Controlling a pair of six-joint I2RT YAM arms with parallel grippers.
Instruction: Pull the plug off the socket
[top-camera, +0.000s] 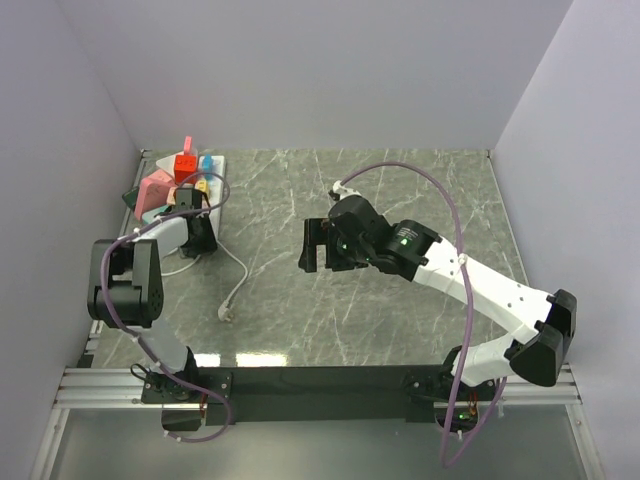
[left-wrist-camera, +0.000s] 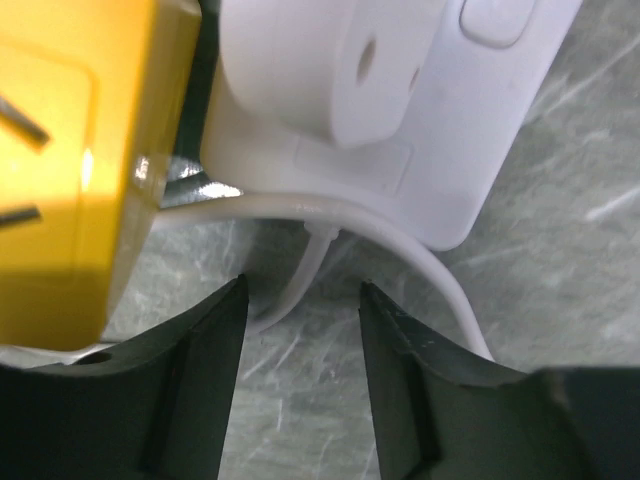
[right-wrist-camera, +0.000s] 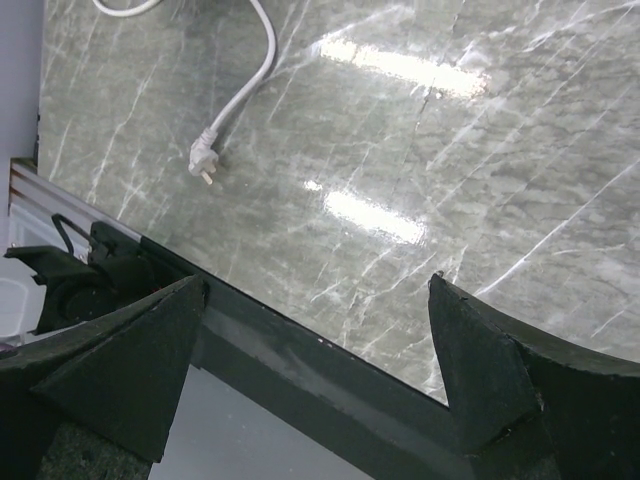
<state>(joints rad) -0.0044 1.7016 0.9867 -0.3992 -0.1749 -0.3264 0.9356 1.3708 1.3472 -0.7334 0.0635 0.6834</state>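
In the upper left of the top view, the white socket strip (top-camera: 221, 163) is seen with coloured blocks heaped beside it, a red block (top-camera: 185, 164) among them. The left gripper (top-camera: 200, 236) is held at the strip's near end, fingers parted and nothing clasped, and in its wrist view a yellow block (left-wrist-camera: 60, 170) is shown against the strip. Further right, a white cord (top-camera: 238, 270) is laid on the table (top-camera: 400, 190), and the right gripper (top-camera: 312, 247) is held at centre frame, spread wide and empty.
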